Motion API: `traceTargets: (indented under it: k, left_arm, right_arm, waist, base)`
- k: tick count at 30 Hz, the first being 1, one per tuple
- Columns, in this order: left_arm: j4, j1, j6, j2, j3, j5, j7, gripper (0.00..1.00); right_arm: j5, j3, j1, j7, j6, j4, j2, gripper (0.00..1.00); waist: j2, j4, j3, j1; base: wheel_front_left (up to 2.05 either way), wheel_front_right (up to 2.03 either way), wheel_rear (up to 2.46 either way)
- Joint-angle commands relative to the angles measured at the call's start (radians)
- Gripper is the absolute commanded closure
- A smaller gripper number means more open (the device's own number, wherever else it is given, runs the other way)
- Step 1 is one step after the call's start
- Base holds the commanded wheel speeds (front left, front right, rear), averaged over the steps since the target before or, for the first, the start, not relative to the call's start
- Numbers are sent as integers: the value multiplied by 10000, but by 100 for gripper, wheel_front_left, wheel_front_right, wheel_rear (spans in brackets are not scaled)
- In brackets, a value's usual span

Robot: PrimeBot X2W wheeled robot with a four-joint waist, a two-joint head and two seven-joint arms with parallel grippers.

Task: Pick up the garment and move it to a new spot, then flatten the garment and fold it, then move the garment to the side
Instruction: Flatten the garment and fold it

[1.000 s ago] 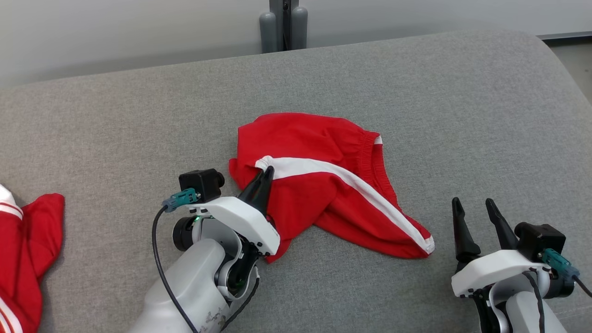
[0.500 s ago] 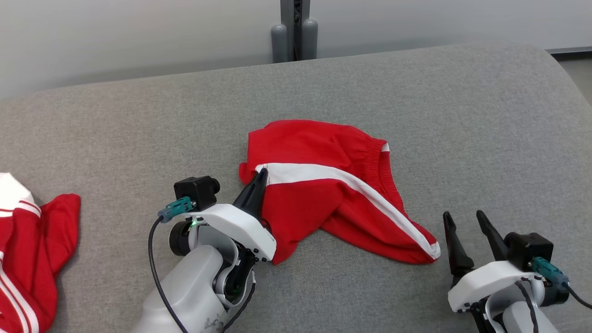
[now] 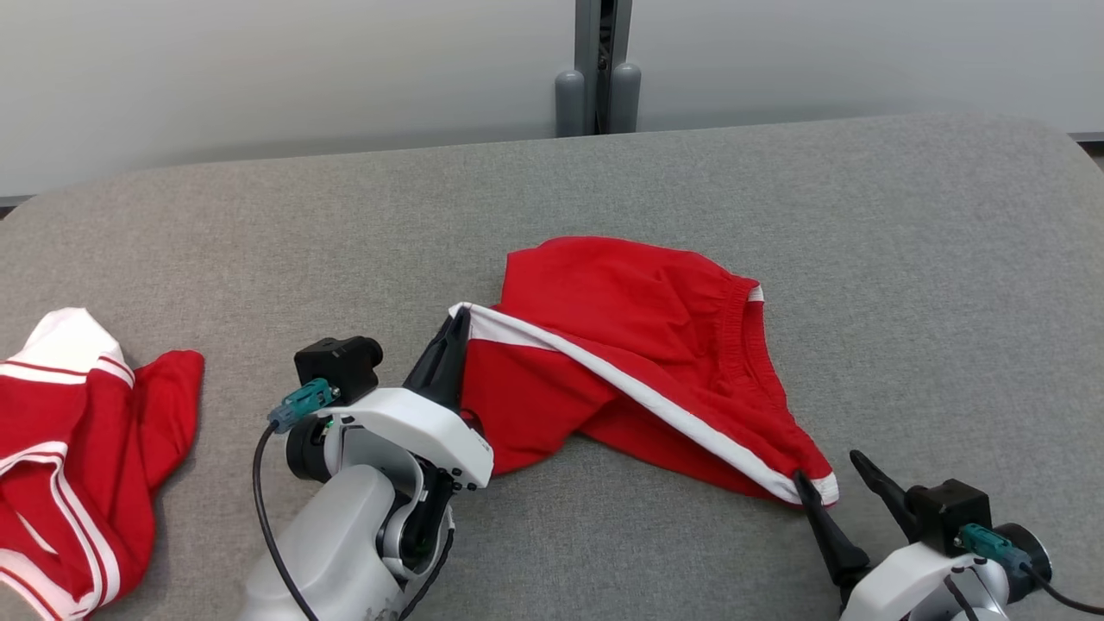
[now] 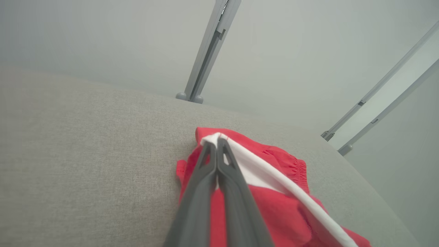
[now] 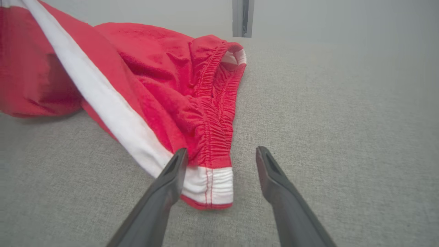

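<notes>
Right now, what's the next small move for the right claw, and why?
Probably close the right claw on the white-hemmed corner of the red shorts: that corner lies between its open fingers. The left claw is shut on the white stripe's other end, so both ends would then be held for lifting.

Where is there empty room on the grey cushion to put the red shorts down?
Bare grey fabric cushion lies right of the red shorts with a white stripe, and along the back toward the grey post. Crowded: the left edge, with another red-and-white garment, and the front, by the left gripper and right gripper.
</notes>
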Motion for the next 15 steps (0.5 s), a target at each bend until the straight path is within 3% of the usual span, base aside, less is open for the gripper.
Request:
traceTargets:
  k: [1,15]
  left_arm:
    - [-143,136,110,55,180,223,-49,100]
    - [-522,459,93,-59,680,1042,-52,100]
  right_arm:
    - [108,280,72,-47,2,-67,-238,0]
    - [1104,1666,-121,-49,2,-239,-889,0]
  waist:
    - [0,58,-22,0]
    - [0,241,186,0]
  base:
    - [0,0,0]
    - [0,0,0]
